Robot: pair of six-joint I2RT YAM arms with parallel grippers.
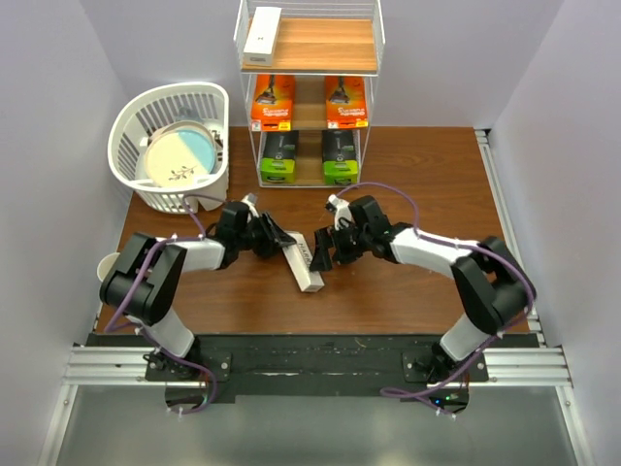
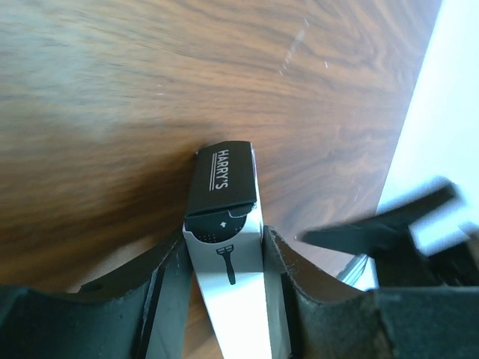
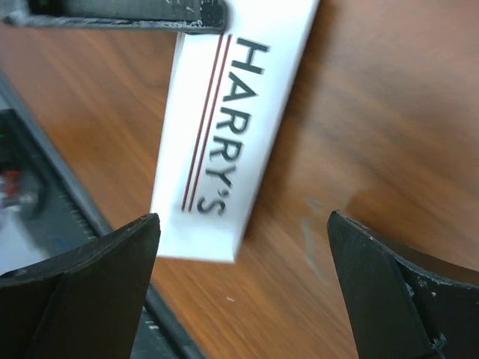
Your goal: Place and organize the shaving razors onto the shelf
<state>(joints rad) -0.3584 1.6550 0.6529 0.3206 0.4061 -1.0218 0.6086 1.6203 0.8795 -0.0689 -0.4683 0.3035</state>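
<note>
The shelf stands at the table's far middle. A slim white box lies on its top board. Two orange boxes fill the middle tier and two black-and-green packs the bottom tier. The white HARRY'S box lies slanted on the table. My left gripper is shut on its black-capped far end, with the fingers pressed on both sides. My right gripper is open just right of the box. In the right wrist view the box lies ahead of the wide-apart jaws of the right gripper.
A white slatted basket holding a plate stands at the far left. A pale mug sits at the left table edge by the left arm. The right gripper shows blurred at the right of the left wrist view.
</note>
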